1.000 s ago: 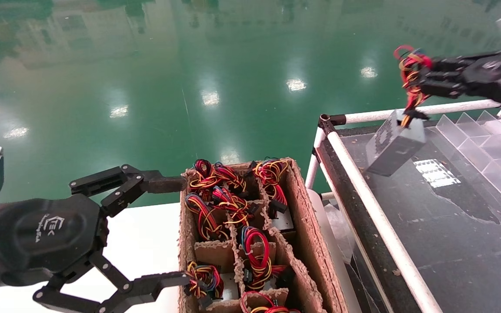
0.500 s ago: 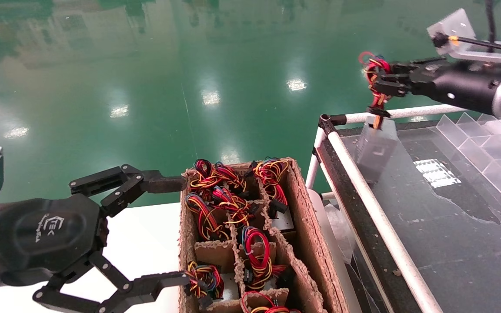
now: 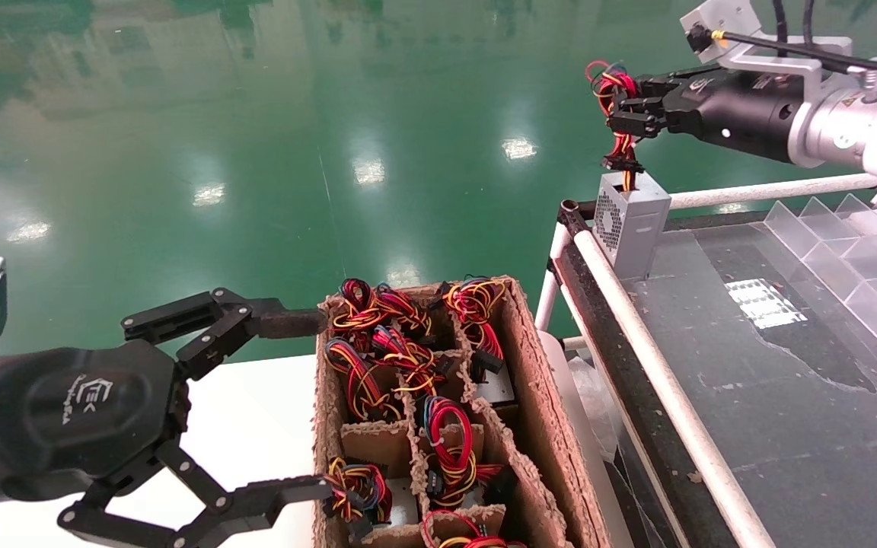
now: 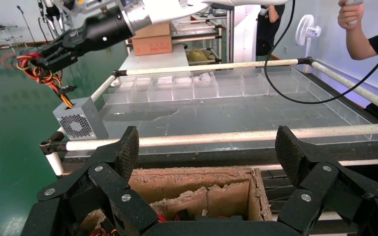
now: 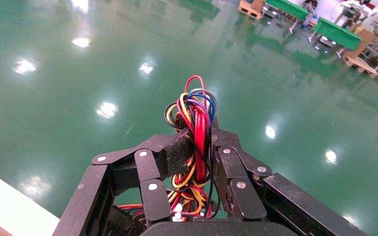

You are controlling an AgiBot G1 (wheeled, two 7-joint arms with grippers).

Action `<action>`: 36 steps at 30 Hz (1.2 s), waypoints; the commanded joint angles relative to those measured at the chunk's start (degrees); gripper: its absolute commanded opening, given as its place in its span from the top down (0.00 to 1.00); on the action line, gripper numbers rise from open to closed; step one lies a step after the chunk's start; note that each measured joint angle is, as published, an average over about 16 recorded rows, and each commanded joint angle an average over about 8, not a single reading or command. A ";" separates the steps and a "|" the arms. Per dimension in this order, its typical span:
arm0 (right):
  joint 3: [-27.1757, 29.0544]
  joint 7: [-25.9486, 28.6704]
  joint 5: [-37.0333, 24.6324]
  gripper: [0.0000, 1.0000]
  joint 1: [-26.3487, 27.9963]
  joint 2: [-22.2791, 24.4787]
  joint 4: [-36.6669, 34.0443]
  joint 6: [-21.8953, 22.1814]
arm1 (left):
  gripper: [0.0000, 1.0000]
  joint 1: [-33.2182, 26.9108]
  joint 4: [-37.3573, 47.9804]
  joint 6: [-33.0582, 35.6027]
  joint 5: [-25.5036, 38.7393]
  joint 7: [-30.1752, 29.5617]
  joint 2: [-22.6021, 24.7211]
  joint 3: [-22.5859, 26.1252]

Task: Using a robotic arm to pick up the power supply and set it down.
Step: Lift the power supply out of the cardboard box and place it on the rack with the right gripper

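The power supply (image 3: 631, 224) is a small silver box with a vent grille, upright at the far left corner of the glass-topped table (image 3: 773, 365). It hangs from its red, yellow and black wire bundle (image 3: 615, 91). My right gripper (image 3: 621, 106) is shut on that bundle above the box. I cannot tell whether the box's bottom touches the glass. The right wrist view shows the bundle (image 5: 194, 113) pinched in the right gripper (image 5: 197, 147). From the left wrist, the box (image 4: 81, 125) sits behind the white rail. My left gripper (image 3: 298, 407) (image 4: 207, 150) stands open beside the cardboard tray, holding nothing.
A brown cardboard tray (image 3: 541, 396) with compartments holds several more wired units. White pipe rails (image 3: 659, 380) frame the table. Clear plastic dividers (image 3: 857, 259) line its far right side. A person (image 4: 369, 34) stands beyond the table, seen from the left wrist. Green floor lies beyond.
My right gripper has carried the power supply leftward to the table's far left corner. The box swung from tilted to upright. The left arm has not moved.
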 commanded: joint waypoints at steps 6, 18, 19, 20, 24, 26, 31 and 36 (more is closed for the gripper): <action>-0.12 -0.47 -0.17 1.00 -0.89 -0.88 -0.51 3.77 | 0.00 0.00 0.00 -0.01 -0.01 0.01 -0.01 0.02; 0.22 -0.83 0.30 1.00 -1.42 -0.87 -0.22 5.19 | 0.00 -0.01 0.00 -0.02 -0.03 0.02 -0.02 0.04; 0.24 -0.88 0.34 1.00 -1.48 -0.99 -0.20 5.46 | 0.00 -0.01 0.00 -0.02 -0.03 0.02 -0.02 0.04; 0.28 -0.91 0.39 1.00 -1.52 -1.14 -0.18 5.78 | 0.00 -0.01 0.00 -0.02 -0.03 0.02 -0.02 0.05; 0.44 -1.01 0.62 1.00 -1.49 -2.02 -0.06 7.55 | 0.00 -0.01 0.00 -0.02 -0.04 0.03 -0.02 0.06; 0.51 -1.06 0.71 1.00 -1.34 -2.52 0.04 8.47 | 0.00 -0.01 0.00 -0.03 -0.04 0.03 -0.02 0.06; 0.52 -1.42 0.73 1.00 -0.75 -3.62 0.40 10.27 | 0.00 -0.02 0.00 -0.03 -0.05 0.04 -0.03 0.07; 0.37 -2.17 0.51 1.00 -0.54 -4.29 0.65 10.83 | 0.00 -0.02 0.00 -0.03 -0.06 0.04 -0.03 0.08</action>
